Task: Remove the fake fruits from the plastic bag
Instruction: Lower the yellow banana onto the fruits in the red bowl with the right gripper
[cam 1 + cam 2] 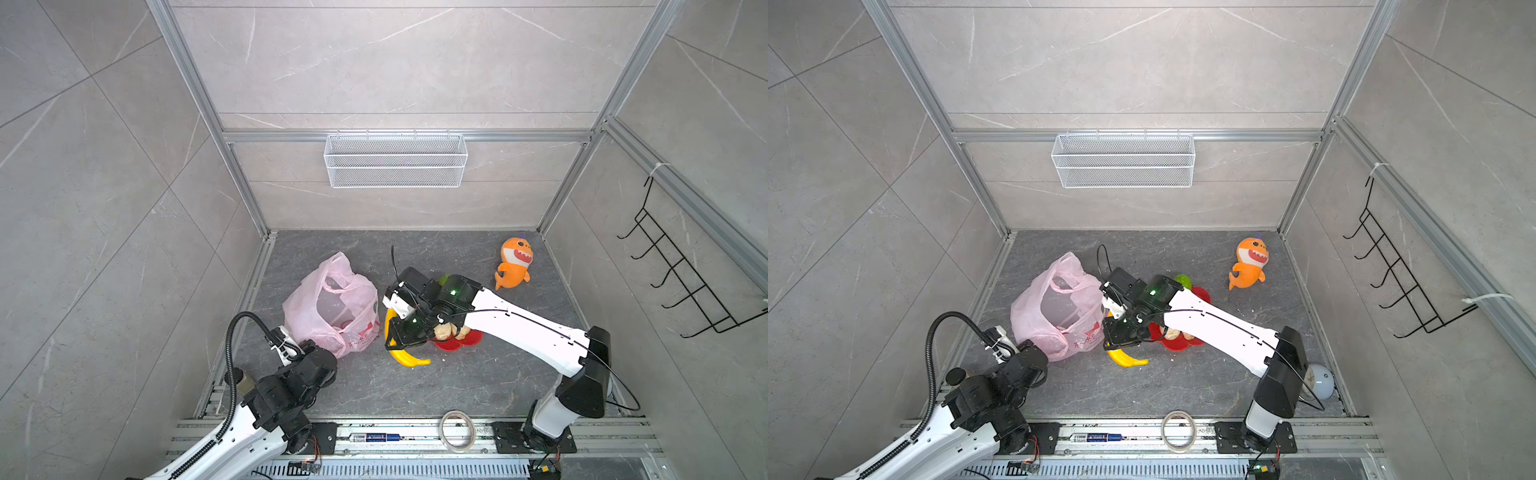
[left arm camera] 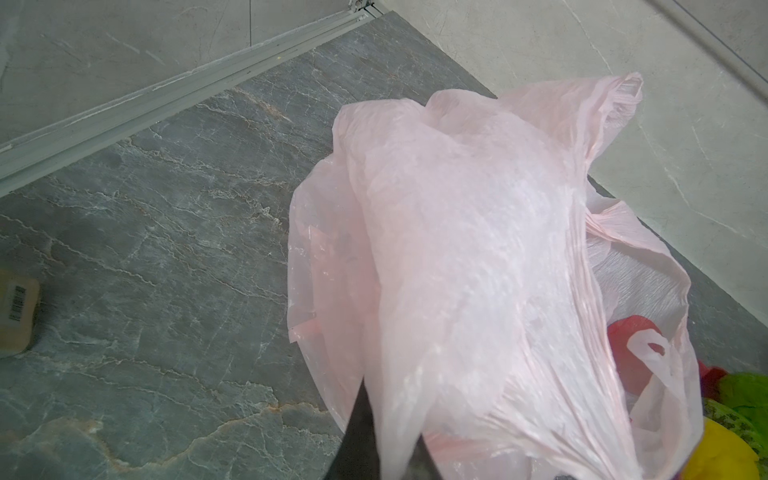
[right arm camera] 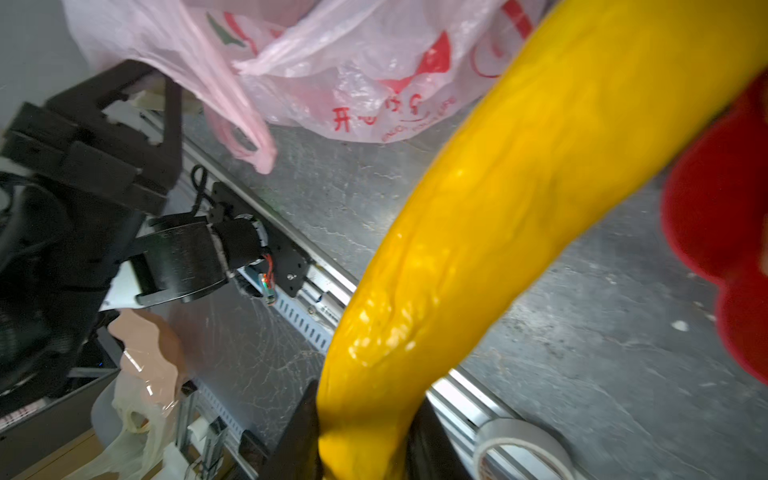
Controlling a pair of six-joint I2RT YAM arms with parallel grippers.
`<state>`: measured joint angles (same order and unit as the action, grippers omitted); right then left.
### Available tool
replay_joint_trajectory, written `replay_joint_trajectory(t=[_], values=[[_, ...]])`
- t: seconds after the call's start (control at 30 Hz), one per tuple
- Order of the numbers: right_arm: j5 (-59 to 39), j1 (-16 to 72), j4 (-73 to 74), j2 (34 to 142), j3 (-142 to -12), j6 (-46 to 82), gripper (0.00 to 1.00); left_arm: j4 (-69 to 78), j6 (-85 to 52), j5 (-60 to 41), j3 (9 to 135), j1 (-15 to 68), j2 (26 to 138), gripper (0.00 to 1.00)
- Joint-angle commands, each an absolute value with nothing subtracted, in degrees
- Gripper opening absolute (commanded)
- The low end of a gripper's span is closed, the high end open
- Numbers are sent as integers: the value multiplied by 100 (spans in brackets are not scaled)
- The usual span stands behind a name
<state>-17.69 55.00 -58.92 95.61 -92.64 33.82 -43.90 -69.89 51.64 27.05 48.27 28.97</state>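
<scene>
Fake fruits [image 1: 405,358]: one banana [image 3: 498,249], three o'clock of the plastic bag [image 1: 332,307], clamped in the right gripper [image 3: 365,442], as the right wrist view shows; left gripper [image 2: 390,453] pinches the bag; two cream-peach fruits [image 1: 1173,333] on one red dish [image 1: 1180,345].

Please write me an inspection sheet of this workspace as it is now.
Surface: dark grey tabletop.
Job's things: plastic bag open; banana outside it; cream-peach fruits in red dish; green fruit at its far edge.
Clutter: plush shark, tape roll, marker, white ball.
Grippers: left gripper shut on the plastic bag; right gripper shut on the banana.
Cables: black cable along right arm; ribbed hose on left arm.
Surroundings: wire basket on back wall; hook rack on side wall.
</scene>
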Motion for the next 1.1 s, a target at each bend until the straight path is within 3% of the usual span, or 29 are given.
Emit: replay_joint_trajectory(t=[0.0,0.2,0.4,1.07], values=[[-1117,5010,-5938,9344,-8981,2876,17,-4110,-6721,5358,2986,4834,3131,0],[-628,4249,-5808,9527,-8753,1938,18,-4047,-6510,5189,3424,4825,3844,0],[-751,3632,-5536,9937,-8587,1470,20,-4002,-6539,5074,3558,4826,4156,0],[-1342,2936,-5011,10371,-7977,1185,27,-4001,-6596,5010,3527,4826,4046,0]])
